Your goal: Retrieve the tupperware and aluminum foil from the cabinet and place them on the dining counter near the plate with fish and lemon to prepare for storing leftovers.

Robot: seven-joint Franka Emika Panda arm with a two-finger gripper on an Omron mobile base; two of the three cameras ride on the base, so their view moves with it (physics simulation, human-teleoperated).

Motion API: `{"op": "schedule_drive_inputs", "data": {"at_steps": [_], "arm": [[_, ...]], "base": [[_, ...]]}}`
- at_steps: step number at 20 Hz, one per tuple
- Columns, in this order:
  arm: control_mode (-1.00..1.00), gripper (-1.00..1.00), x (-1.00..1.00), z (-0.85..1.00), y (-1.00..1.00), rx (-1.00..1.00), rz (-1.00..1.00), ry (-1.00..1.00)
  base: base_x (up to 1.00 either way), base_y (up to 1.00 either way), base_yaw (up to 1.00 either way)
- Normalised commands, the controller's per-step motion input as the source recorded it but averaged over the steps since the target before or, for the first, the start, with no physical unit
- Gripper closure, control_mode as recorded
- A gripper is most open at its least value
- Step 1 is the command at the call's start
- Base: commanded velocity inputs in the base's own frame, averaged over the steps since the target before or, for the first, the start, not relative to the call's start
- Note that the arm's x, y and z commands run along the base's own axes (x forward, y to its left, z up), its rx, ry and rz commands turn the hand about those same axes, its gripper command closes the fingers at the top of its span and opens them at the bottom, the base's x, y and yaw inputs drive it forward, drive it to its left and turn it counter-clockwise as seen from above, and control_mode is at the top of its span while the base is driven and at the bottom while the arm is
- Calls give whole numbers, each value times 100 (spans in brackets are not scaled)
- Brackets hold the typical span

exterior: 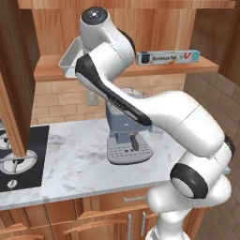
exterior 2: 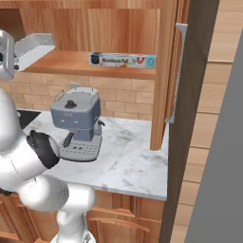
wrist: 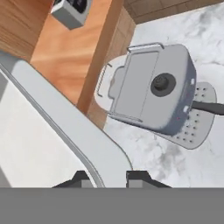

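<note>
Gripping the flared rim of the tupperware (wrist: 65, 131), the gripper (wrist: 105, 178) has its two dark fingertips (wrist: 140, 177) pinched on either side of that pale rim, as the hand view shows from above. In the left base view the tub (exterior: 70, 58) is tilted, its near edge lifted off the plank shelf (exterior: 51, 70) of the open cabinet (exterior: 14, 70), with the arm's white wrist just to its right covering the gripper itself. In the right base view the tub (exterior 2: 33, 47) appears at the shelf's left end, slanting up toward the robot. Well to the gripper's right on the same shelf lies the aluminum foil (exterior: 168, 57), a long box with a dark label and a teal end, flat and parallel to the shelf's front edge (the right base view gives it (exterior 2: 122, 60) clearly, apart from the tub). Below the gripper, on the marble counter (exterior: 70, 159), stands a blue-grey espresso machine (exterior 2: 76, 118) with its perforated drip tray (wrist: 197, 122) toward the counter's front. Lower and to the gripper's left, a black cooktop (exterior: 18, 159) is set into the counter.
</note>
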Motion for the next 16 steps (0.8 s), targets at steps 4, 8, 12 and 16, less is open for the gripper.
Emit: {"op": "schedule_drive_inputs", "data": {"at_steps": [4,8,12,16], "arm": [[-100,100,-97,-31,-100,16,-12,-10],[-100,100,-88,-29,-100,25,-5,-8],[-100,100,-77,-7,-100,26,-3,-5],[-100,100,-88,0,-100,23,-2,-1]], "base": [[0,0,0],[0,0,0],[0,0,0],[0,0,0]]}}
